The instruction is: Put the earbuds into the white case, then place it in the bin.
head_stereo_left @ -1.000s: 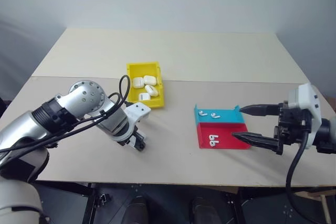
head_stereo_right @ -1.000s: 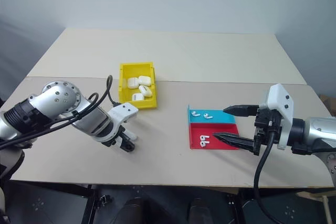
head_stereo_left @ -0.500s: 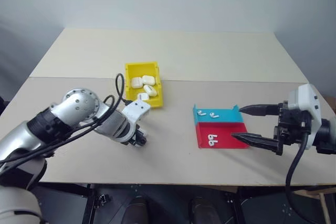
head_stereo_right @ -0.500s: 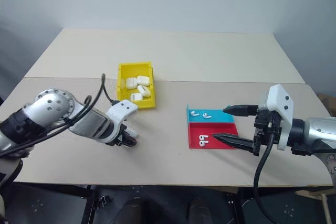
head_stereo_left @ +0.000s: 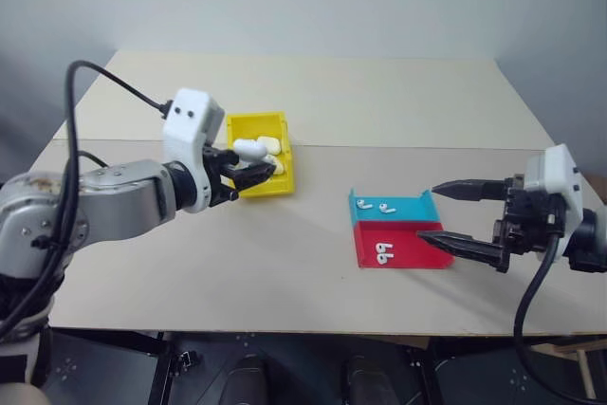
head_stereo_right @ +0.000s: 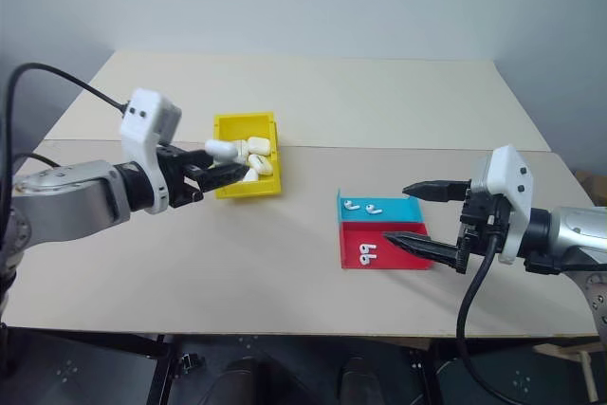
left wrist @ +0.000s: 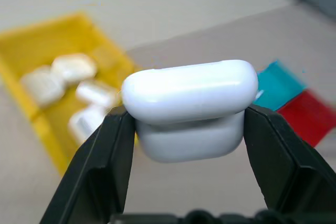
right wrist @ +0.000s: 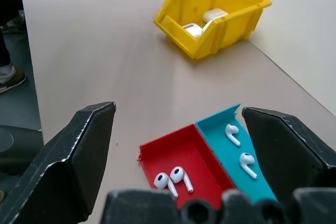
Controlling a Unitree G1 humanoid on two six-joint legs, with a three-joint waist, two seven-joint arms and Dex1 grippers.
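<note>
Risen from the tabletop since a second ago: left gripper [head_stereo_left: 248, 164], now pinching the white case [left wrist: 187, 108] above the yellow bin's [head_stereo_left: 285, 182] near edge. No readable writing anywhere. Nearest: right gripper [head_stereo_left: 467, 219], fingers spread wide beside the blue-and-red tray [head_stereo_left: 422, 244] holding four earbuds [right wrist: 173, 177]. Beyond: bare table [head_stereo_left: 379, 92].

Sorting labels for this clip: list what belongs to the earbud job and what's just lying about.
Job: white case in left gripper; earbuds in the tray; yellow bin; open right gripper.

Lying about: blue-and-red tray; other white cases in the bin; table.
</note>
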